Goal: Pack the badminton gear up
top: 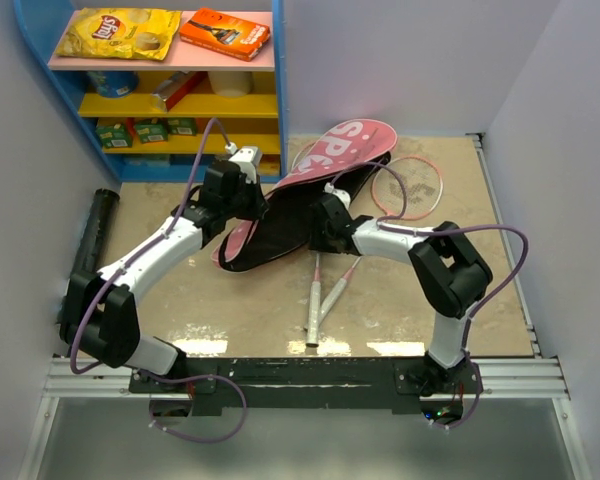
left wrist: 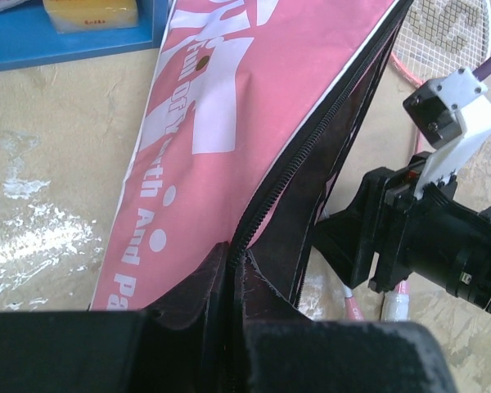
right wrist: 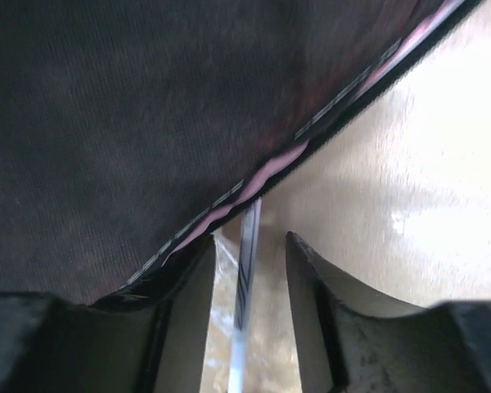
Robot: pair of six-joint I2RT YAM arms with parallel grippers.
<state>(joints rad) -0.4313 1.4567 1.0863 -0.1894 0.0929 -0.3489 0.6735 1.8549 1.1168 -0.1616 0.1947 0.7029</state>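
The pink bag [top: 345,150] lies open in the middle of the table, its black lining showing. My left gripper [left wrist: 233,255] is shut on the bag's zipper edge and holds the pink flap [left wrist: 229,106] up. My right gripper [right wrist: 250,246] is open at the bag's lower edge. A thin racket shaft [right wrist: 247,262] runs between its fingers untouched, and the left finger [right wrist: 188,295] sits against the bag's rim. Two racket handles [top: 315,300] lie on the table in front of the bag, and a racket head [top: 410,190] shows to the bag's right. A long black tube [top: 88,240] lies at the far left.
A blue shelf unit [top: 280,110] stands at the back left with a yellow chip packet [top: 120,32], an orange box [top: 225,32] and other snacks. White walls close in both sides. My right arm [left wrist: 425,237] shows close to the bag in the left wrist view.
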